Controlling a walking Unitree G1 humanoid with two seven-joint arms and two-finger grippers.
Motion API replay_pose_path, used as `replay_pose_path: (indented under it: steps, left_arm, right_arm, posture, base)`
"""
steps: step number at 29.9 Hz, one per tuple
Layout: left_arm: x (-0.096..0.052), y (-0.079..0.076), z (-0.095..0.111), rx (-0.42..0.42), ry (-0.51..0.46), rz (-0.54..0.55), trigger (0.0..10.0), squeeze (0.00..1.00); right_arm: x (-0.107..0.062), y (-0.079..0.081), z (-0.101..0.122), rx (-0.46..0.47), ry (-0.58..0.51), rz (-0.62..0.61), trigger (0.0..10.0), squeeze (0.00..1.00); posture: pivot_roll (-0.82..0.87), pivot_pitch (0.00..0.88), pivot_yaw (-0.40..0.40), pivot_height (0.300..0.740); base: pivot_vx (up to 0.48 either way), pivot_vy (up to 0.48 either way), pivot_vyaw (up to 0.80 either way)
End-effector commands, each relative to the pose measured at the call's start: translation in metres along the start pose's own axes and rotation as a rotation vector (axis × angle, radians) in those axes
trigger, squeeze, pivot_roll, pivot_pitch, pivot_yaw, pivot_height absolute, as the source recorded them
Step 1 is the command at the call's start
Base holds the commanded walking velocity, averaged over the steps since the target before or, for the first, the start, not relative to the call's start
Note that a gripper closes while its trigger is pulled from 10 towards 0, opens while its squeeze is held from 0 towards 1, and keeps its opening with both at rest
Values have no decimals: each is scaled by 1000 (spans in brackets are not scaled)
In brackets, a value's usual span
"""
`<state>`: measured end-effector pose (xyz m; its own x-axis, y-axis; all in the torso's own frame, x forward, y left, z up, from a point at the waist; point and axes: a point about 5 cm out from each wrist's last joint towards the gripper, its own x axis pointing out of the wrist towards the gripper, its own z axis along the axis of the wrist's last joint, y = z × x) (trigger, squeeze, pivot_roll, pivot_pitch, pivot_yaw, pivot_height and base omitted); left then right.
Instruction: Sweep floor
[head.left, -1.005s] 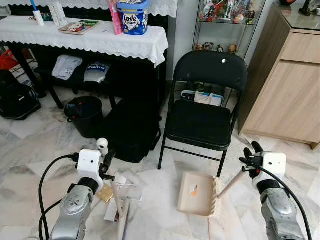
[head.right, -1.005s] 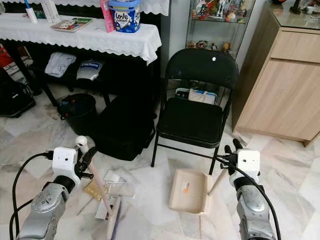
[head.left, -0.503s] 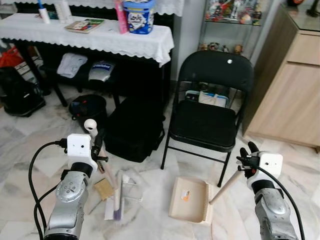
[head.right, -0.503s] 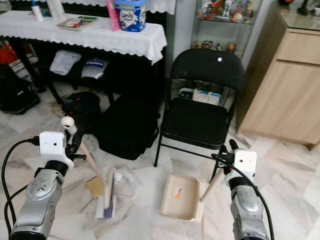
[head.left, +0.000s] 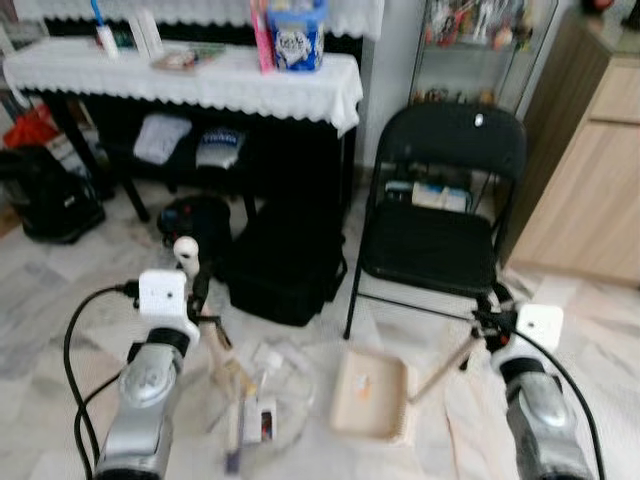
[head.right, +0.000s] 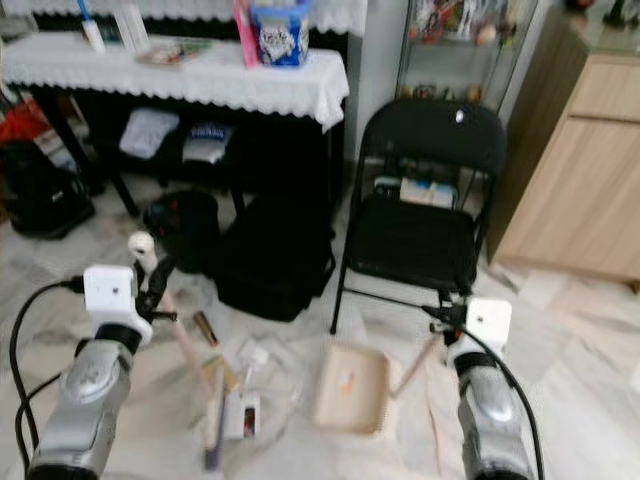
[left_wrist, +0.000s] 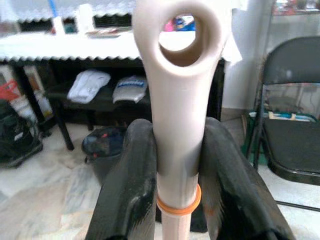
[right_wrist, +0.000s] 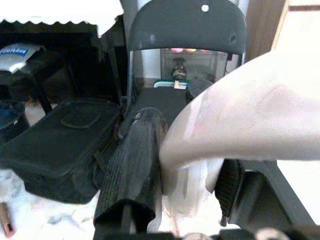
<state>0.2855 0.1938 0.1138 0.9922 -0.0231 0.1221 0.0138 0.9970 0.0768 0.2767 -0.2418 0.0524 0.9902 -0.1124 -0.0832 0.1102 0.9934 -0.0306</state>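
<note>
My left gripper (head.left: 197, 296) is shut on the cream broom handle (left_wrist: 178, 125), just under its ring-shaped end (head.left: 185, 250). The stick slants down to the broom head (head.left: 233, 440) on the marble floor. Litter (head.left: 262, 415) lies beside the head: clear plastic wrap, a small packet and a brown scrap. The cream dustpan (head.left: 369, 392) lies flat on the floor to the right of the litter. Its long handle (head.left: 445, 366) rises to my right gripper (head.left: 490, 322), which is shut on it. In the right wrist view the black fingers (right_wrist: 134, 165) clamp that pale handle (right_wrist: 250, 120).
A black folding chair (head.left: 436, 240) stands just behind the dustpan. A black bag (head.left: 285, 270) and a black bin (head.left: 195, 218) sit in front of the cloth-covered table (head.left: 200, 80). A wooden cabinet (head.left: 590, 180) is at the right, and a dark backpack (head.left: 55, 200) at the left.
The whole view has shifted and blurred, so the camera moved. Relative to the chair legs, the dustpan has slid left toward the litter. Both grips are unchanged.
</note>
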Motion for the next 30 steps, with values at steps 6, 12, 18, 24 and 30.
replay_pose_path:
  steps: [6, 12, 18, 24, 30]
  left_arm:
    - [2, 4, 9, 32, -41, 4, 10000, 0]
    - [2, 4, 7, 31, -35, 0, 10000, 0]
    - [2, 4, 6, 34, -29, -2, 10000, 0]
    - [1, 3, 5, 33, -26, -5, 10000, 0]
    - [1, 3, 4, 38, -26, -13, 10000, 0]
  right_arm:
    - [7, 9, 13, 16, -68, 30, 10000, 0]
    - [7, 10, 12, 13, -66, 29, 10000, 0]
    - [7, 11, 11, 15, -63, 32, 10000, 0]
    - [7, 11, 11, 16, -61, 34, 10000, 0]
    - [7, 12, 10, 15, -58, 38, 10000, 0]
  posture:
    - [15, 0, -7, 740]
    - [14, 0, -5, 740]
    - [16, 0, -6, 740]
    - [15, 0, -5, 740]
    - [16, 0, -4, 740]
  base:
    - [0, 408, 0]
    - [0, 402, 0]
    - [0, 394, 0]
    - [0, 364, 0]
    - [0, 0, 0]
